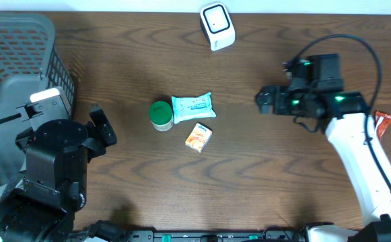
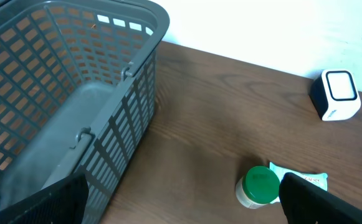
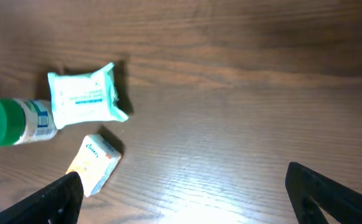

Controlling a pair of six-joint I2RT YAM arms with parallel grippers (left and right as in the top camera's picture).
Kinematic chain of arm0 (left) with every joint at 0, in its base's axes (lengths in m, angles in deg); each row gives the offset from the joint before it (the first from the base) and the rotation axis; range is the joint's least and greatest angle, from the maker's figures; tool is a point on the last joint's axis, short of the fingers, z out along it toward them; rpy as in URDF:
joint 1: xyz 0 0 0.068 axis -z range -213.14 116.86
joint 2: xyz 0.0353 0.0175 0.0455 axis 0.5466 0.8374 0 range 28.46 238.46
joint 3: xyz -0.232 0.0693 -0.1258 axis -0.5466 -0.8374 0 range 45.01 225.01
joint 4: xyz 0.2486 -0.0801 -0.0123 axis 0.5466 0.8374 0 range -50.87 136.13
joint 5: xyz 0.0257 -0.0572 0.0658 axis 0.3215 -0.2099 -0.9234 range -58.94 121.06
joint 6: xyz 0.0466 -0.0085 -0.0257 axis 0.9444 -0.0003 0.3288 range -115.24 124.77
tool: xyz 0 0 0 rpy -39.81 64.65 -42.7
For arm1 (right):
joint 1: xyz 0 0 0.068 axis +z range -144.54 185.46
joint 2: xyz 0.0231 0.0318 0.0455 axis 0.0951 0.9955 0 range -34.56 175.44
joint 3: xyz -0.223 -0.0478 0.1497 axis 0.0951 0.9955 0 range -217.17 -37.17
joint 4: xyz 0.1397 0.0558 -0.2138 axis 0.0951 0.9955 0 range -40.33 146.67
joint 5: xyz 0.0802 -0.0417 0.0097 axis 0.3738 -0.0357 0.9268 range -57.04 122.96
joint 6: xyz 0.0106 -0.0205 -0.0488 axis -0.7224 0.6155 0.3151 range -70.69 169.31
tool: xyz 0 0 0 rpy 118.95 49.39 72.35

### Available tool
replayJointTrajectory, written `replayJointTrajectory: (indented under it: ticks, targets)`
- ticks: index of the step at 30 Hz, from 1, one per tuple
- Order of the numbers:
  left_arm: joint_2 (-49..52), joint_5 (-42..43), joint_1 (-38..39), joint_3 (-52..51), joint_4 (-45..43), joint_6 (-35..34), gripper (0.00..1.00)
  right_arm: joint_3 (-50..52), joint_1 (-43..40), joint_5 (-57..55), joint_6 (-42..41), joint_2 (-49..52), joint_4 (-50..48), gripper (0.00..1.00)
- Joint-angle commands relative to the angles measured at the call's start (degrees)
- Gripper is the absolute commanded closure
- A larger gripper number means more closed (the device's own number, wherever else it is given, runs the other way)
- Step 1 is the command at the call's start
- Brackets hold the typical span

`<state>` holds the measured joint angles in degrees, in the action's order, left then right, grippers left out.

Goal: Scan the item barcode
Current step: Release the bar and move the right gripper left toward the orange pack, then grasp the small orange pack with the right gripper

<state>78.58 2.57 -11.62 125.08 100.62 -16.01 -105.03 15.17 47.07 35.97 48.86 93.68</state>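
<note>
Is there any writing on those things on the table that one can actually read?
No text can be read for certain.
Teal wipes packet: blue print, too blurred.
Green-capped bottle: blue-and-white label, too small.
Orange box: dark lettering near one end, illegible.
White scanner: small dark lettering, too small.

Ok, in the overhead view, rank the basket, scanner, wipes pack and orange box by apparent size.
1. Basket, by far the largest.
2. Scanner and wipes pack: too alike to rank.
3. Orange box, smallest.
</note>
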Motion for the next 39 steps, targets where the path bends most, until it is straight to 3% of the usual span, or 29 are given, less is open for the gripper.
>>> replayJointTrajectory:
  ticks: [1,13,21,26,39]
  targets:
    - [-0.04,-0.7,-0.24,-0.07,-0.02,-0.09,0.02,-0.68,4.68,-3.52,-4.85,1.38,0.11,0.01]
    - [-0.04,-0.7,-0.24,-0.07,-0.02,-0.09,0.02,-0.66,17.11,-3.06,-5.46,12.48,-2.73,0.01]
    - [-0.04,-0.7,-0.24,-0.07,-0.02,-0.09,0.02,-0.66,26.56,-3.19,14.1,14.01,-7.48,0.01]
    - [-0.04,-0.7,-0.24,-0.07,-0.02,-0.09,0.02,-0.66,30.1,-3.58,21.0,14.1,-8.92,0.01]
    - [-0.04,-0.7,-0.24,-0.07,-0.02,-0.09,0.02,-0.66,30.49,4.24,19.39,14.1,-11.87,0.01]
